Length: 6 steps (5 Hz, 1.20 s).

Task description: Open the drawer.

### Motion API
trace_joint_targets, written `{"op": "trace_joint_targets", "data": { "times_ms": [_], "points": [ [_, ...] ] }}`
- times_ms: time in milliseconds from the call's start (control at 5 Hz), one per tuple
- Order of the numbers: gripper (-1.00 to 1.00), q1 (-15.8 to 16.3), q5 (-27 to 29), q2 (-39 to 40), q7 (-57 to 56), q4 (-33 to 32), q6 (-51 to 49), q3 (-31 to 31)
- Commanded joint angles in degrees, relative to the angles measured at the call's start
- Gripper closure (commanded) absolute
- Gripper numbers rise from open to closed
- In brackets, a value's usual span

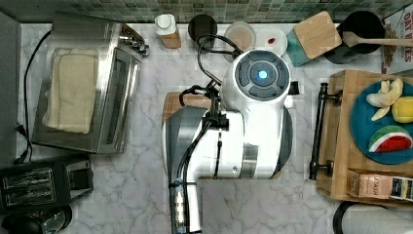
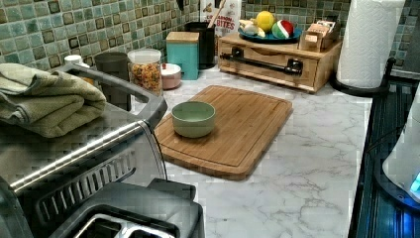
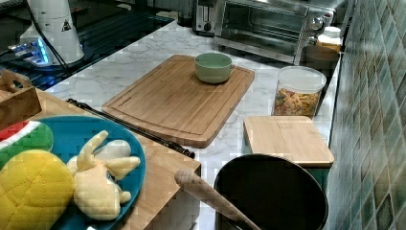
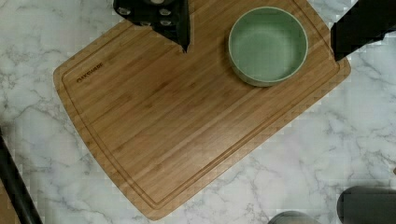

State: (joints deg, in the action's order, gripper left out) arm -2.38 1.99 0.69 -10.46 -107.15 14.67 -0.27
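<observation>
Evidently the drawer (image 2: pixel 270 67), at the left view's upper right, sits flush and shut, its black bar handle (image 2: pixel 262 62) untouched, while the gripper (image 4: pixel 261 32), fingers spread apart, hangs over the cutting board (image 4: pixel 187 126)—everything remains undone.

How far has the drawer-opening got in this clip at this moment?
Nothing looks done yet: in the left view the drawer sits flush in its wooden box, its black handle untouched. In hand: the gripper is open, its fingers apart high above the cutting board, either side of the green bowl, well away from the handle. Left: move to the handle, grasp it and pull the drawer out.
</observation>
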Motion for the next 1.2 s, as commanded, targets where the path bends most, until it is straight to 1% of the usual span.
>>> {"op": "trace_joint_targets", "data": {
  "times_ms": [200,400,600,800,1000,1200],
  "points": [
    [-1.0,-2.5,-9.5,-1.3,-17.0,-5.9,5.1,-2.2],
    [-1.0,-3.4,-10.4,-0.8,-23.4,-7.7,8.5,-3.9],
    [-1.0,-5.1,-10.6,-0.5,-30.2,-9.7,12.3,-5.2],
    [-1.0,-6.9,-12.0,0.2,-33.8,-11.2,16.4,-5.9],
    [-1.0,-8.0,-12.7,2.2,-36.9,-10.0,16.8,-7.0],
    [-1.0,-8.7,-15.6,3.1,-37.1,-10.5,18.3,-7.8]
  ]
}}
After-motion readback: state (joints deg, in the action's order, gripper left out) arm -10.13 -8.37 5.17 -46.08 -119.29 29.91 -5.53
